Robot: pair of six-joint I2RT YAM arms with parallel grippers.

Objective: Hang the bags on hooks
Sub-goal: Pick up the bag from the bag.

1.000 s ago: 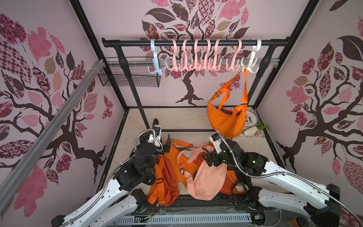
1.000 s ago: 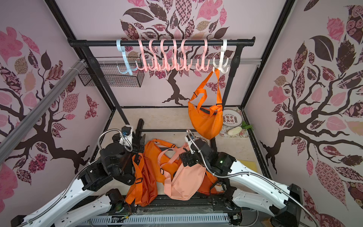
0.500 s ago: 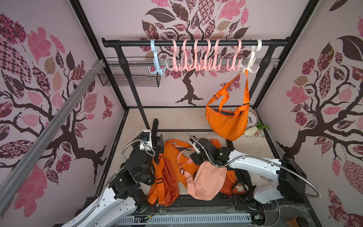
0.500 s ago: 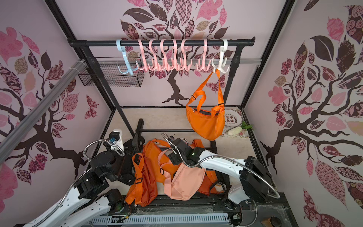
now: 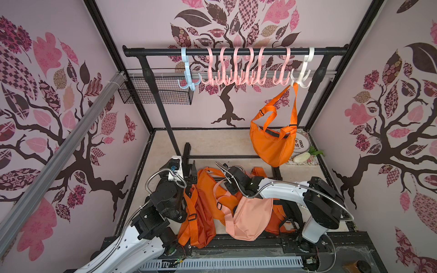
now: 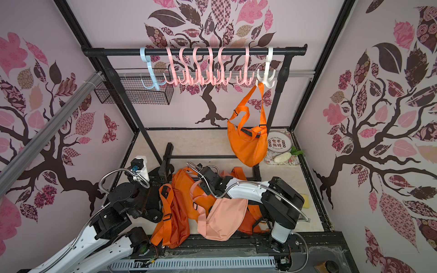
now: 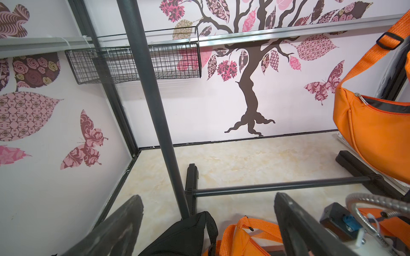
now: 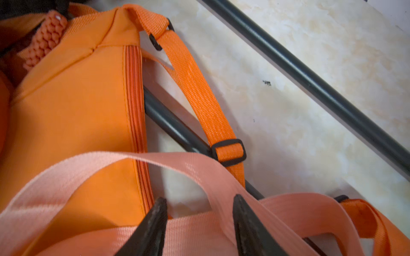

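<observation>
- Plan the lift toward the rack at the back of the tabletop. Offers several free pink hooks, with one orange bag already hanging from the white hook.
- Reaches the right arm low and nearly flat from the right side across the heap of bags, wrist tipped down toward the straps.
- Holds the left arm back beside the heap, wrist raised and facing the rack.
- Find the pink bag at the front of the tabletop, lying on top of orange bags and partly under the right forearm.
- Take only the pink strap, high on its loop and clear of the orange strap and buckle just beside; likely drags a second bag up otherwise.
- Shows the right end effector partly spread, fingertips astride a fold of pink strap, not yet pinching it. Close firmly before any lift.
- Shows the left end effector spread wide and empty, above a black bag.
</observation>
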